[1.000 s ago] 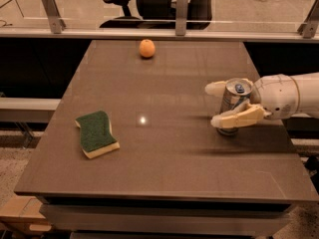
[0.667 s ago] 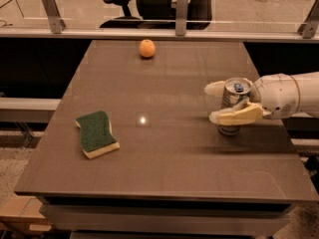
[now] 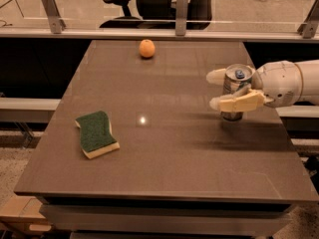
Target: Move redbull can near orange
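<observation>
The table (image 3: 169, 178) is a dark brown, glossy slab with a glint of ceiling light near its centre; at about 8 o'clock on it lies the sponge (image 3: 97, 133), green face up, with a yellow edge showing; below the table's near-left corner, at 7 o'clock, a cardboard box (image 3: 20, 215) sits on speckled floor; along the far edge runs a pale ledge with grey metal posts (image 3: 182, 11) holding glass; behind the glass, at 12 o'clock, stands a black office chair (image 3: 149, 1); the orange (image 3: 146, 48) rests alone on the table at about 11 o'clock, close to the far edge; the can (image 3: 234, 91) is held upright at about 2 o'clock, well apart from the orange; the gripper (image 3: 215, 89) reaches in from 3 o'clock on a white arm (image 3: 289, 83), one cream finger behind the can and one in front, closed against its sides; the can's base is now just off the table.
</observation>
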{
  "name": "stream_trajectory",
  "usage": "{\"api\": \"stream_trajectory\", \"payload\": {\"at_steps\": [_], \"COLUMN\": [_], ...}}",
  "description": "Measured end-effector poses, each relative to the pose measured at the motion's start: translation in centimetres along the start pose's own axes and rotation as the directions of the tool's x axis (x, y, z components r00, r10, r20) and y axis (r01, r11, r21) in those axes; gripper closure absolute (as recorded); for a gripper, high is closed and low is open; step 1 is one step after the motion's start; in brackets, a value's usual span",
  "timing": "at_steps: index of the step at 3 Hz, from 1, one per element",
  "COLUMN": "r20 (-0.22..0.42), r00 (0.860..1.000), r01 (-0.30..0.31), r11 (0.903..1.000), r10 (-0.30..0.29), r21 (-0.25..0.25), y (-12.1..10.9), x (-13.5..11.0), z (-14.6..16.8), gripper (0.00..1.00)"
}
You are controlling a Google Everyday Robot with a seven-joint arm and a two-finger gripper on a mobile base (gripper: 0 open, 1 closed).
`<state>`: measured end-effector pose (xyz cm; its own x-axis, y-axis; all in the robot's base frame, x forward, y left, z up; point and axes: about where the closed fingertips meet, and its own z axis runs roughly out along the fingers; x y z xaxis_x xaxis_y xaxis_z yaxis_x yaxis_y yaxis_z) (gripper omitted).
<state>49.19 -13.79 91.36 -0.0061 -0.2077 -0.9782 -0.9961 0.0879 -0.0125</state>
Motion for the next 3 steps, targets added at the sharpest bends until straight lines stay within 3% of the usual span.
{"api": "stream_trajectory", "payload": {"at_steps": [2, 3], "r20": [-0.012, -0.003], "r00": [1.000, 1.000], "r01": [0.017, -0.017], "r11": [0.9997, 0.9985], "r10": [-0.017, 0.017], "r21": [0.019, 0.052], "y": [-4.4, -6.1], "x": [-4.4, -6.3], "z": [1.4, 2.8], "gripper": [1.00, 1.00]}}
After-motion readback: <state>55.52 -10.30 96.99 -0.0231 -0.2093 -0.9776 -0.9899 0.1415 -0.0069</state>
